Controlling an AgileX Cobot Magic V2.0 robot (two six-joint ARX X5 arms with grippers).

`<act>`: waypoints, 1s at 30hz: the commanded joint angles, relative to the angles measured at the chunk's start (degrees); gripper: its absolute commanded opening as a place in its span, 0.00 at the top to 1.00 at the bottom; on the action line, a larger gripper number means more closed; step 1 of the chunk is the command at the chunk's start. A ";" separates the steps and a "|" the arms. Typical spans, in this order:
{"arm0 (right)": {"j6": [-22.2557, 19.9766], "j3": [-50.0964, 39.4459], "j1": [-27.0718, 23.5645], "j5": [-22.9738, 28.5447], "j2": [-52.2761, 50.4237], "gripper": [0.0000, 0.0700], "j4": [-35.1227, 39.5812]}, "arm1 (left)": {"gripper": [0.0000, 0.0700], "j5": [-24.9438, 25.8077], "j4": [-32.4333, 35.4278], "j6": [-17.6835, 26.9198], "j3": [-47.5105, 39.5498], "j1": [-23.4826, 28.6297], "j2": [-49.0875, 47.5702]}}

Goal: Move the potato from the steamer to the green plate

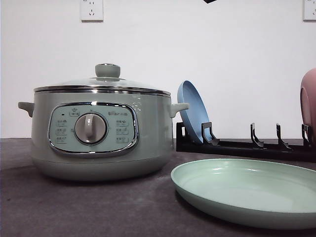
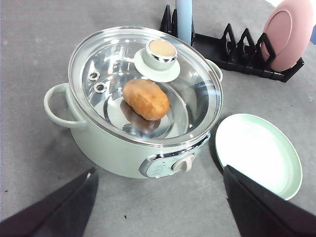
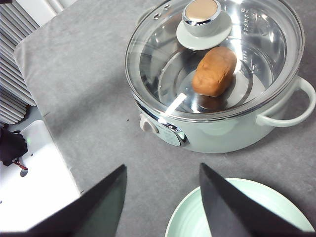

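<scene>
Front view, grey felt tabletop, white wall with sockets, lidded steamer, green plate, both grippers spread apart.

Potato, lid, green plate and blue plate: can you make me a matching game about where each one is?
Things:
1. potato
2. glass lid
3. green plate
4. blue plate

Places:
A. standing on edge in the black rack
B. lying flat on the table beside the steamer
C. closed on top of the steamer
D. inside the steamer, under the glass

Pairs: 1-D, 2-C, 3-B, 4-A
</scene>
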 commanded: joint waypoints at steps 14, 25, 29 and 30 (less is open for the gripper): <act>-1.18 1.01 0.24 0.00 0.57 0.59 0.13 | 0.28 0.22 -3.75 -0.37 19.86 -4.27 19.65; -1.67 1.01 0.24 0.02 0.57 0.59 -0.10 | 0.28 -8.83 -12.88 2.60 45.02 -13.18 46.20; -1.75 1.01 0.24 0.04 0.57 0.59 -0.47 | 0.28 -10.97 -14.22 2.89 50.69 -15.47 53.46; -1.81 1.01 0.24 0.04 0.57 0.59 -0.60 | 0.28 -11.63 -14.42 2.90 51.83 -16.03 55.18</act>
